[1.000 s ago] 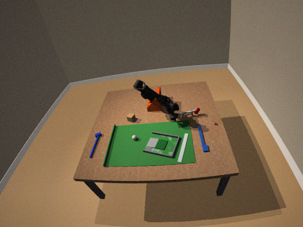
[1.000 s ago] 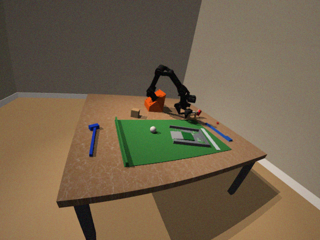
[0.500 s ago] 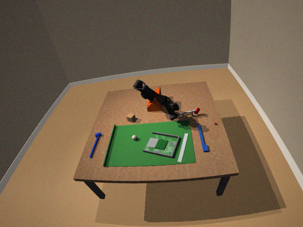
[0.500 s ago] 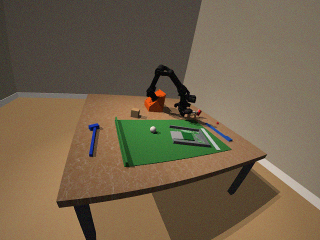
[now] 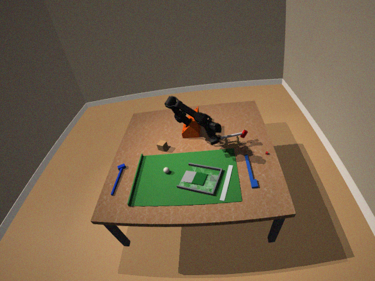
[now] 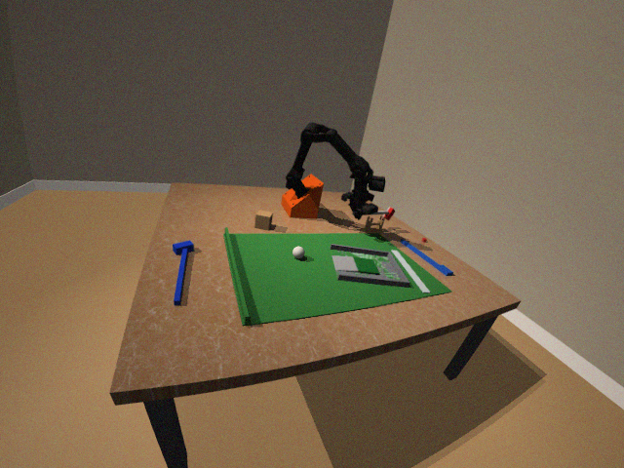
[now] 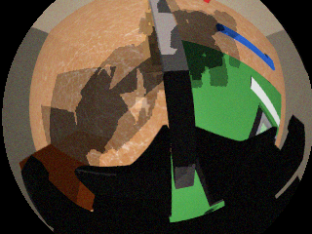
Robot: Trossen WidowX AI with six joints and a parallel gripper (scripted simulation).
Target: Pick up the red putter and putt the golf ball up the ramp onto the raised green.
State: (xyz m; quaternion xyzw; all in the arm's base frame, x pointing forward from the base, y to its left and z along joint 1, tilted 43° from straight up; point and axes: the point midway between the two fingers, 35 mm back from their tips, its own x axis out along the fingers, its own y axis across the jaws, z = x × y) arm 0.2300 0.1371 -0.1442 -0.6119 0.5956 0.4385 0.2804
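Note:
The red putter has a red head, grey shaft and black grip; its shaft also shows in the wrist view. My gripper is shut on the black grip. The shaft lies across the small wooden rack; whether it touches the rack is unclear. The white golf ball sits on the green mat, left of the grey ramp. The raised green adjoins the ramp, inside dark rails.
A blue putter lies left of the mat, another blue putter right. A wooden block stands behind the mat. A tiny red cube lies near the right edge. A white strip crosses the mat.

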